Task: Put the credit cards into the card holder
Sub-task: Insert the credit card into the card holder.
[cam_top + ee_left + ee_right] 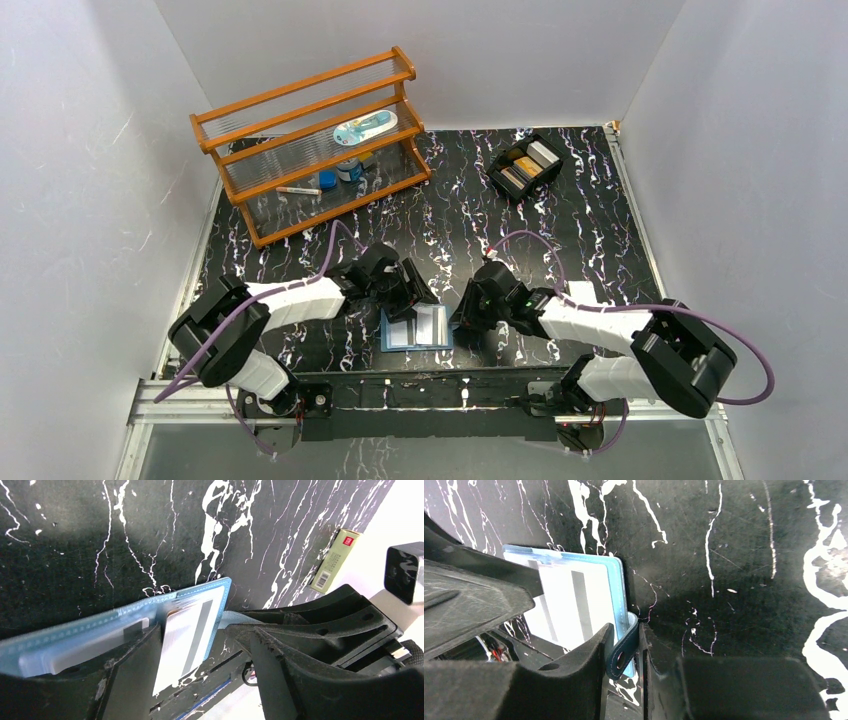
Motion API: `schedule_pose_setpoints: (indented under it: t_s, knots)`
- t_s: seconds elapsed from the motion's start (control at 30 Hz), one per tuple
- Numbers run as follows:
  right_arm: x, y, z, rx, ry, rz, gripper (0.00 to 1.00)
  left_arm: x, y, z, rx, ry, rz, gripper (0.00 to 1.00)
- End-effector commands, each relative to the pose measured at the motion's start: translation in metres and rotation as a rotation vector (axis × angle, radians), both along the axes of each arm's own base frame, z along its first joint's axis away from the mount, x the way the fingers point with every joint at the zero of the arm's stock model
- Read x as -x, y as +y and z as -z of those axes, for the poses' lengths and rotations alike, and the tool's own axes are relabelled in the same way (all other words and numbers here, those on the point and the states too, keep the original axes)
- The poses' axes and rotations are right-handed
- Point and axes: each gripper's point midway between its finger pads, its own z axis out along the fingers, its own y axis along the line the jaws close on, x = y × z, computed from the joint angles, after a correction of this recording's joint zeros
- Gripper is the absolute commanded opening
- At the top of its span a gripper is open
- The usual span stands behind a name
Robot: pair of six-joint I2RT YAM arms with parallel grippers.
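Note:
The blue card holder [416, 328] lies open on the black marbled table between my two grippers. Pale credit cards with grey stripes sit in it: one [184, 639] juts from its slot beside my left finger, and another [85, 652] lies in the other half. The right wrist view shows the same cards [574, 605]. My left gripper [200, 667] stands open over the holder's edge, its jaws wide apart, nothing pinched. My right gripper [626, 662] is shut on the holder's dark snap tab [623, 651]. More cards [527, 166], orange-gold and pale, stand in the black tray.
The black tray [500, 176] sits at the back right. A wooden rack [310, 140] with small items stands at the back left. A pale green pack [332, 562] lies near the white wall. White walls close in the table; the metal rail [430, 390] runs along the near edge.

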Motion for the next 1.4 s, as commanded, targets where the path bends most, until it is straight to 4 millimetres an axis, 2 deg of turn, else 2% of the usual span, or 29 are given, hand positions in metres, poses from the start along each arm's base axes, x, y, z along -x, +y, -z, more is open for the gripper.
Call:
schedule_pose_setpoints:
  t_s: [0.0, 0.17, 0.3, 0.43, 0.73, 1.03, 1.37]
  knots:
    - [-0.013, -0.001, -0.013, 0.010, -0.053, 0.045, 0.34, -0.004, 0.005, -0.009, -0.105, -0.001, 0.038, 0.64]
    - [-0.014, -0.003, -0.021, 0.017, -0.075, 0.036, 0.34, -0.010, 0.019, -0.015, -0.247, -0.034, 0.102, 0.67]
    - [-0.011, -0.002, -0.021, 0.010, -0.068, 0.021, 0.34, -0.003, 0.019, -0.018, -0.229, -0.019, 0.122, 0.68]
    - [-0.010, -0.001, -0.019, 0.012, -0.062, 0.018, 0.34, 0.004, 0.020, -0.011, -0.224, 0.005, 0.128, 0.69]
    - [-0.008, 0.001, -0.015, 0.016, -0.057, 0.007, 0.34, -0.001, 0.003, -0.006, -0.166, -0.030, 0.160, 0.72]
    - [-0.008, 0.000, -0.012, 0.023, -0.059, 0.006, 0.34, 0.004, -0.002, 0.004, -0.162, -0.009, 0.176, 0.73]
    - [-0.009, 0.001, -0.009, 0.027, -0.061, 0.007, 0.34, 0.011, -0.024, -0.008, -0.095, 0.004, 0.191, 0.73]
